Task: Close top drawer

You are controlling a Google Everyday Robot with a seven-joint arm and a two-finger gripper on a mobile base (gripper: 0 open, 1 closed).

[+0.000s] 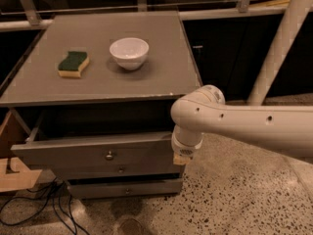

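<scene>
the top drawer (pixel 73 155) stands pulled out from the table (pixel 161 82). its grey front stretches away to the left of the pincer (pixel 183 155), with a round knob (pixel 110 155) at its middle. behind that front a dark gap shows under the table's edge, up and left of the pincer. the drawer's far left end juts out beside a wooden piece (pixel 12 173). two lower drawers (pixel 146 186) sit below and left of the pincer, set further back. speckled floor (pixel 234 199) spreads to its right and below. the white arm (pixel 244 124) reaches in from the right, bends at a rounded joint and turns down (its tip sits at the drawer's right end, and i cannot make out contact). i cannot tell whether the pincer is spread or pressed together. well up and left, on the table, rest a sponge (pixel 73 63) and a white bowl (pixel 129 53).
</scene>
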